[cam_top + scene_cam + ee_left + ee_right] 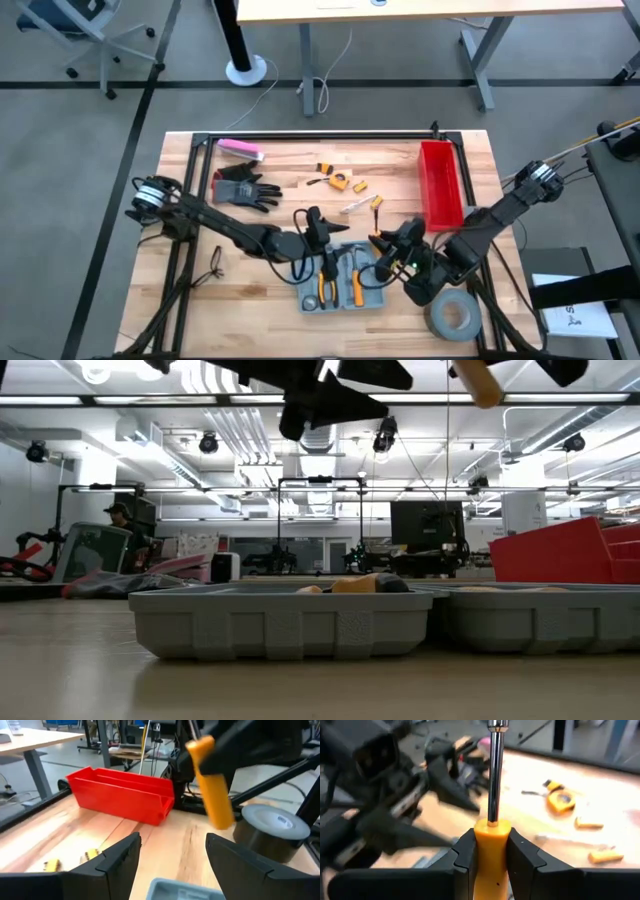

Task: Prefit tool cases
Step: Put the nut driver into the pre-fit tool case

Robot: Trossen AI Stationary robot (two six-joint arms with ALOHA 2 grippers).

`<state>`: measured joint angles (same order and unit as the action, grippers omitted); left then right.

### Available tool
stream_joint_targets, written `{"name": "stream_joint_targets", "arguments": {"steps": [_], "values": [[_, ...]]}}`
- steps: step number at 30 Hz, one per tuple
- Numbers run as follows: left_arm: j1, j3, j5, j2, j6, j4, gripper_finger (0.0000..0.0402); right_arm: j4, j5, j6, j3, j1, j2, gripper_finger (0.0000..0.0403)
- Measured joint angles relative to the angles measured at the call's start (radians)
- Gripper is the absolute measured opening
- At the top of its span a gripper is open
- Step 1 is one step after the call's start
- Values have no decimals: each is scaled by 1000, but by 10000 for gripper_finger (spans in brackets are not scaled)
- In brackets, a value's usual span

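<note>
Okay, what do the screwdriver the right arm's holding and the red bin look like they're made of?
The screwdriver, clamped in the right gripper, has a smooth orange handle, probably plastic, and a shiny shaft that mirrors light, so likely polished steel. The red bin looks like moulded plastic: uniform colour, thin walls, slight sheen.

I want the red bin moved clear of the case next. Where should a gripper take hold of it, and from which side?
Judging from the high view, grip one long wall of the red bin from straight above. It stands open-topped and upright on the table, so a thin rim is exposed. Its long wall toward the table's middle looks clearest; the left gripper is open, though the right one is nearer it.
</note>
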<state>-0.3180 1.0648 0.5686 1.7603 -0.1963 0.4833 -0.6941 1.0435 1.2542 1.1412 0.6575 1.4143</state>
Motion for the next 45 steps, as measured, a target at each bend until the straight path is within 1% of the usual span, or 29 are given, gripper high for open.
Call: {"name": "stream_joint_targets", "arguments": {"steps": [6,14,17,22,26,34,39,42,45], "values": [[0,-1,10,-36,76,-86,220,-1,-117,50,0,12,1,60],[1,-2,18,-40,59,-180,223,-4,-251,196,-24,12,38,60],[1,-2,25,-44,62,-194,228,0,-300,258,-30,13,68,60],[1,-2,30,-48,120,-203,226,32,-408,324,-32,12,122,60],[1,-2,54,-50,166,-226,218,31,-455,380,-21,12,153,60],[0,-2,51,-59,188,-239,214,57,-542,484,-1,9,190,60],[-6,-2,50,-74,209,-240,220,48,-653,562,0,-2,208,60],[-11,-2,30,-81,242,-239,221,39,-681,606,0,-10,214,60],[-13,-2,-21,-85,267,-240,218,39,-692,639,1,-20,225,60]]}}
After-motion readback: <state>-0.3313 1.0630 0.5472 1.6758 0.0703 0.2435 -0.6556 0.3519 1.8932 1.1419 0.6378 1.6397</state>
